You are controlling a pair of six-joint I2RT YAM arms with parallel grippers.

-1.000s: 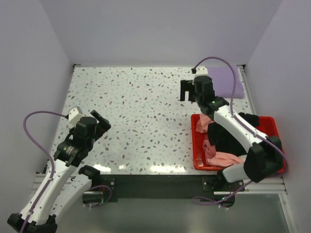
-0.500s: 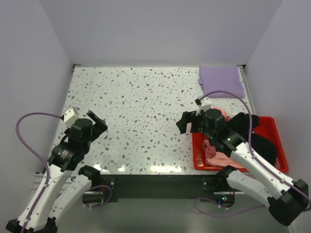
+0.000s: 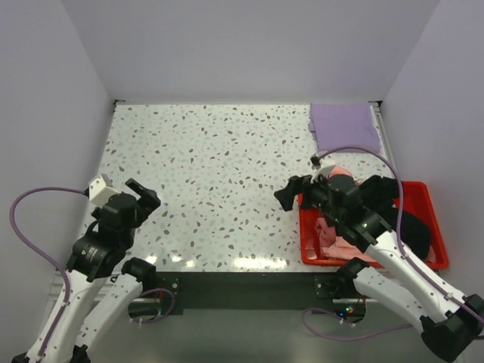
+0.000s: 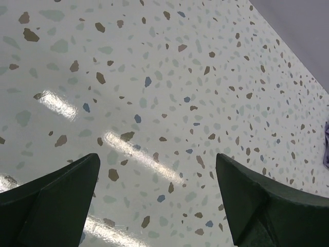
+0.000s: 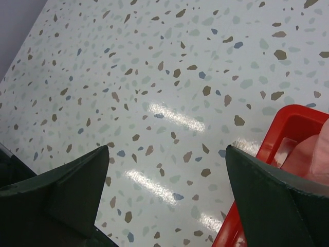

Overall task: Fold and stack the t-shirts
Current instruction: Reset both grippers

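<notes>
The lavender shirt lies folded flat at the bench's far right corner. A pink shirt and a black shirt are heaped, unfolded, in the red bin at the near right. The right hand hangs over the bin's left wall, spread wide and empty. The left hand, likewise wide and empty, is held over bare bench at the near left.

A fresh shirt is judged to be due next. The pink one is best taken by a single upper layer and lifted clear of the black one, then laid out on the open bench.

A second ago the right hand was beside the lavender shirt; it has since been drawn back to the bin. The left arm has moved slightly toward the left wall.
</notes>
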